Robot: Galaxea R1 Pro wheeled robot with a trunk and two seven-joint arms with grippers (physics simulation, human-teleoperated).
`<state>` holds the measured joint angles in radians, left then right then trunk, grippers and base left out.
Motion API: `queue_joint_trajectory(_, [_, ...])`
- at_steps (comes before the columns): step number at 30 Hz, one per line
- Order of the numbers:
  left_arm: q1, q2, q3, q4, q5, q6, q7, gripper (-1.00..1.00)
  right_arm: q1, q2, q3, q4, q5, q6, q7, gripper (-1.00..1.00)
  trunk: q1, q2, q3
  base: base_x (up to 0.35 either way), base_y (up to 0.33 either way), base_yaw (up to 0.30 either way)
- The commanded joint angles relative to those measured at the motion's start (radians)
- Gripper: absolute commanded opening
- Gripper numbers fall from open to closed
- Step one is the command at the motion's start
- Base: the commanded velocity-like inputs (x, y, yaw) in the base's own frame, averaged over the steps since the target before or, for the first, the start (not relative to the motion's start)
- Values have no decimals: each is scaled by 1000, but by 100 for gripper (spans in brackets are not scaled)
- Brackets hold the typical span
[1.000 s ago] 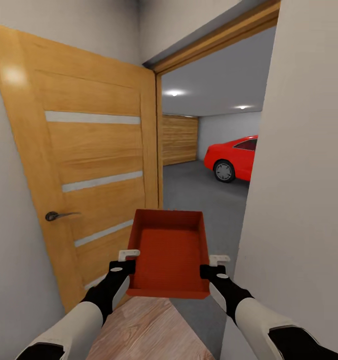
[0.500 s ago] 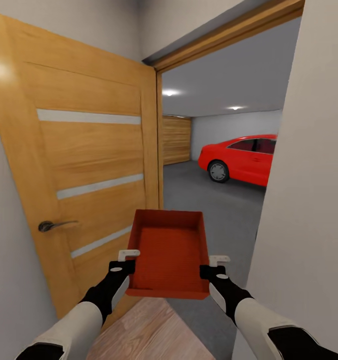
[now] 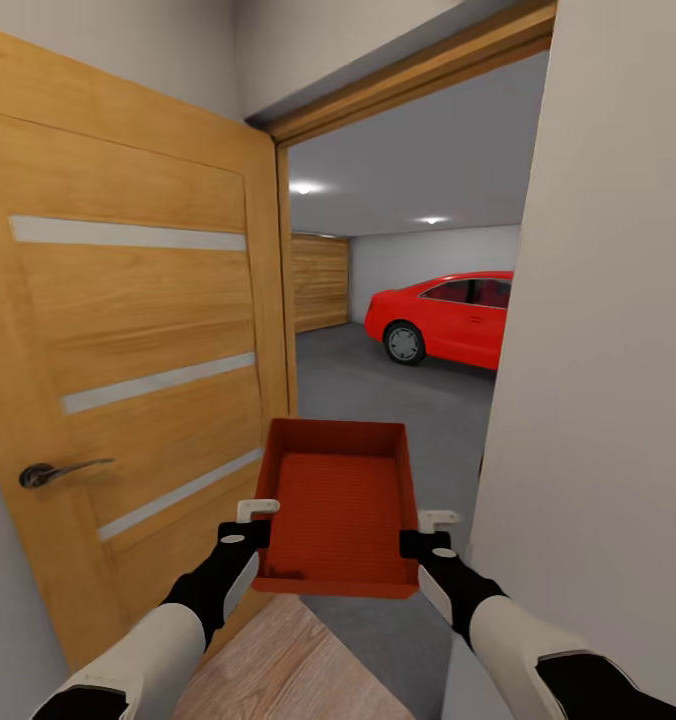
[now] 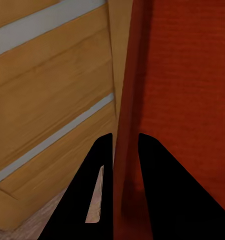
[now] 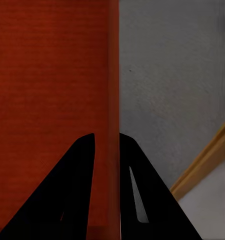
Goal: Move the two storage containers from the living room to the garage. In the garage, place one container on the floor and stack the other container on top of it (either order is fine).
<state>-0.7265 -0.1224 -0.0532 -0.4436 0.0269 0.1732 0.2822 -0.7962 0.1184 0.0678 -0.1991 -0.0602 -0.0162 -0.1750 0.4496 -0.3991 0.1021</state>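
I hold one orange-red storage container (image 3: 340, 505) level in front of me, open side up and empty. My left gripper (image 3: 261, 527) is shut on its left wall (image 4: 127, 125), one black finger on each side. Its right wall (image 5: 112, 100) is pinched the same way by my right gripper (image 3: 418, 532). Through the doorway ahead lies the garage with its dark grey floor (image 3: 378, 395).
An open wooden door (image 3: 128, 350) with a metal handle (image 3: 48, 472) stands close on my left. A white wall (image 3: 598, 380) bounds the doorway on the right. A red car (image 3: 443, 320) is parked inside the garage, to the right of a slatted wooden door (image 3: 318, 282). Light wood planks (image 3: 288, 670) lie underfoot.
The view has moved forward and turned, so the door and car sit further left in the picture. Both grippers hold the container as before.
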Motion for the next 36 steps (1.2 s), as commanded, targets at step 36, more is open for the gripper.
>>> queue_joint_trajectory(36, [-1, 18, 4, -6, -22, 9, 29, -100, 0, -19, 10, 3, -10, 6, -8, -100, 0, -1, 1, 87, 96, -54])
